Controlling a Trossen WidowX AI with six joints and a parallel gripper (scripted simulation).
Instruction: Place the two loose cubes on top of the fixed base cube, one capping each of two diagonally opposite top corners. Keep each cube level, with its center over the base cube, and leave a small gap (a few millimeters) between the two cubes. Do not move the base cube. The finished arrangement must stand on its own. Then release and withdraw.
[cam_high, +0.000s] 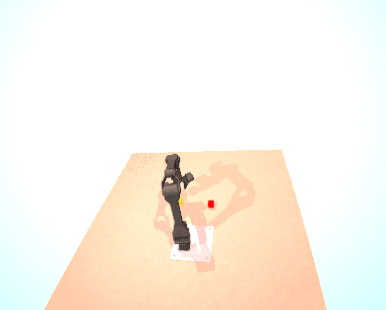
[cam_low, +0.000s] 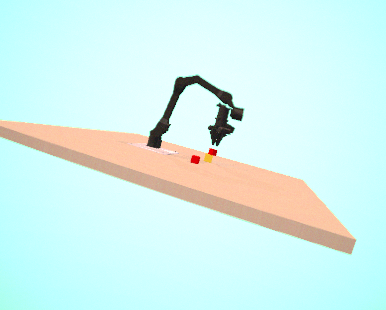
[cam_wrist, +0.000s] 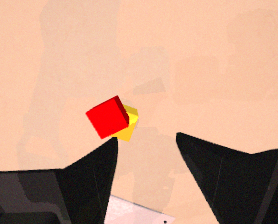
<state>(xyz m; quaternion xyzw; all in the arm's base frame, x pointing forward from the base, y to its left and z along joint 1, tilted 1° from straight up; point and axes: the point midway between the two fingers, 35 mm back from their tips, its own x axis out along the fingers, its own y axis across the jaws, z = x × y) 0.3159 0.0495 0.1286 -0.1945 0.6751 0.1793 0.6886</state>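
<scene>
Hovering — black jaws (cam_low: 216, 144) apart, red cube (cam_low: 213, 152) (cam_wrist: 107, 118) below

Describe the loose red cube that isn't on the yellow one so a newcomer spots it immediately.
Find the tan tabletop, then the pale plate under the black arm's foot. Just beyond that plate sits a small red cube, directly on the tabletop. Its neighbours differ: one cube is yellow, the other red one rests on the yellow.
</scene>
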